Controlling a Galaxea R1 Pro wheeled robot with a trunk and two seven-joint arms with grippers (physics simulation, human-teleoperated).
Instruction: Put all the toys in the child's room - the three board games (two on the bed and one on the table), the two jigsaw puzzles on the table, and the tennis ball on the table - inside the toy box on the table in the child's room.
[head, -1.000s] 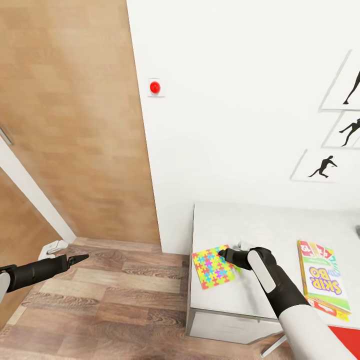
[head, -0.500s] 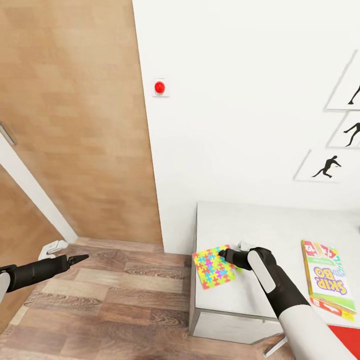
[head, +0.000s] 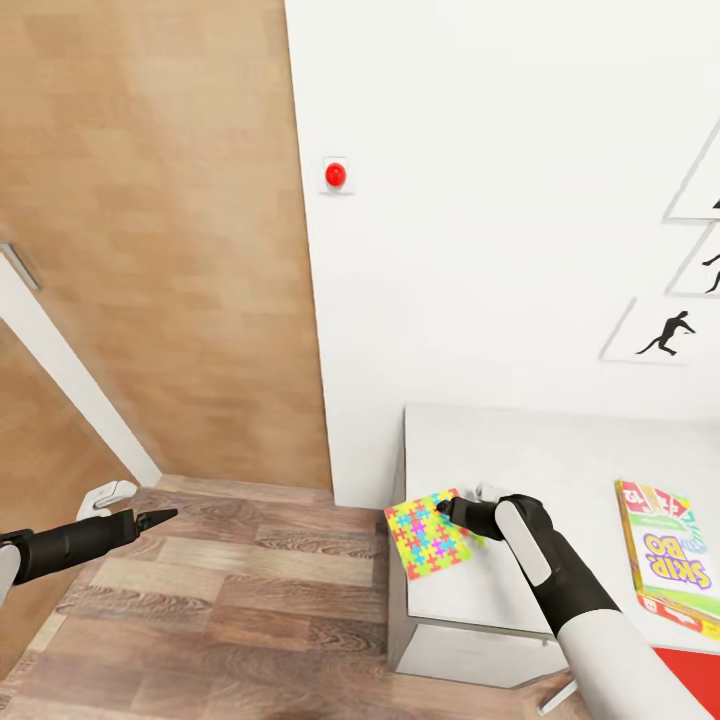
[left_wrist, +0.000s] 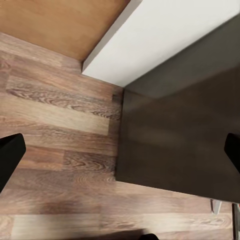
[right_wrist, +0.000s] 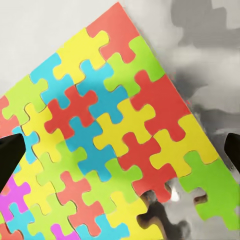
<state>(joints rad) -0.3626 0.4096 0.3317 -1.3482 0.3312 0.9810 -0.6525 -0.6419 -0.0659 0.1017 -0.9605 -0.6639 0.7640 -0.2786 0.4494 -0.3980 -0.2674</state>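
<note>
The white bench (head: 560, 460) is sitting at 5 o'clock in the head view, beside the wooden floor (head: 220, 600). The Skip-Bo board game (head: 672, 555) is lying on it toward 4 o'clock. The jigsaw puzzle (head: 428, 534) is overhanging the bench's corner, touching the right gripper (head: 447, 508); its jaws are standing wide around the puzzle (right_wrist: 110, 140). The left gripper (head: 160, 516) is hovering over the floor at 8 o'clock, jaws spread wide.

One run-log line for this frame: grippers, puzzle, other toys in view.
right gripper: on jigsaw puzzle, grip unclear | puzzle: overhanging table corner | left gripper: over floor | Skip-Bo box: on table
</note>
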